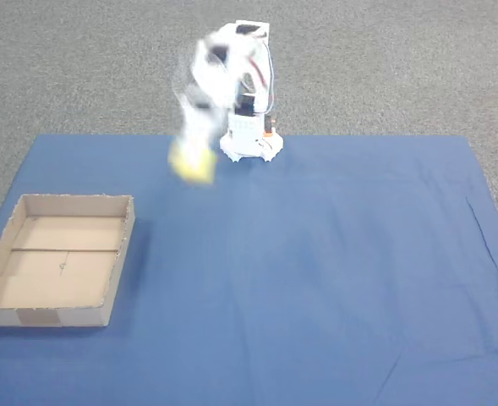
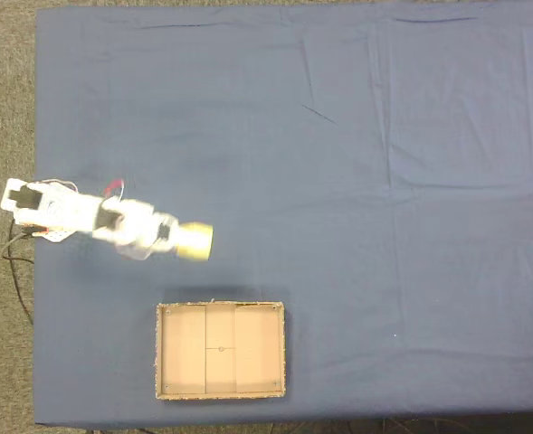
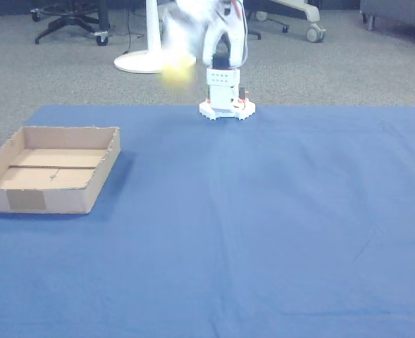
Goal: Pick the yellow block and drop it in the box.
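The arm's white body is smeared with blur in all three pictures, raised above the blue cloth (image 1: 316, 279) near its base (image 1: 250, 139). At its tip sits a yellow patch, the yellow block (image 2: 194, 241), held up in the air at the gripper (image 2: 183, 240); it shows in a fixed view as a soft yellow smudge (image 1: 191, 163) and in the other view (image 3: 177, 72) too. The block lies right at the end of the jaws, but the blur is too heavy for me to make out the fingers themselves, so I cannot tell how wide they stand or whether they truly pinch it.

The box (image 2: 162, 353) lies flat on the cloth, its floor bare with the flap seam running across. In the fixed view from above, the box sits at about five o'clock from the block, apart from it, with a strip of blue cloth between. In the other fixed view, the box (image 1: 122, 254) is down at about eight o'clock from the block. The other view puts the box (image 3: 94, 183) low at eight o'clock.
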`<state>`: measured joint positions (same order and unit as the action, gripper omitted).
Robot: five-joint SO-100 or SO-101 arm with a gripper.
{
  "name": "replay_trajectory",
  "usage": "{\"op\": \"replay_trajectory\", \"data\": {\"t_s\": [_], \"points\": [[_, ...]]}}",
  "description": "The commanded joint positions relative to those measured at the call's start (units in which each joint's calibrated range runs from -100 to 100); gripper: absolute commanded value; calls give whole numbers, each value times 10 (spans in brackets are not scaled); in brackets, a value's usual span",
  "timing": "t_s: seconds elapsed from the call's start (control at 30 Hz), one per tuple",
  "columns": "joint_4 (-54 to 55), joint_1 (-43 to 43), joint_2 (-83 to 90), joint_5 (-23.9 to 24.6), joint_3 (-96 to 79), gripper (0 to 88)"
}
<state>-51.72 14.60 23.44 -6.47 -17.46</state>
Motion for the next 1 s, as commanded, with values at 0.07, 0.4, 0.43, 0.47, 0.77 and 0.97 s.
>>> {"op": "replay_trajectory", "data": {"t_s": [0.07, 0.4, 0.43, 0.47, 0.77, 0.97], "points": [[119, 226, -113, -11, 240, 185], [103, 233, -648, -60, 618, 186], [73, 233, -670, -62, 650, 186], [44, 233, -683, -66, 669, 186], [32, 234, -694, -96, 641, 368], [26, 202, -410, -78, 385, 341]]}}
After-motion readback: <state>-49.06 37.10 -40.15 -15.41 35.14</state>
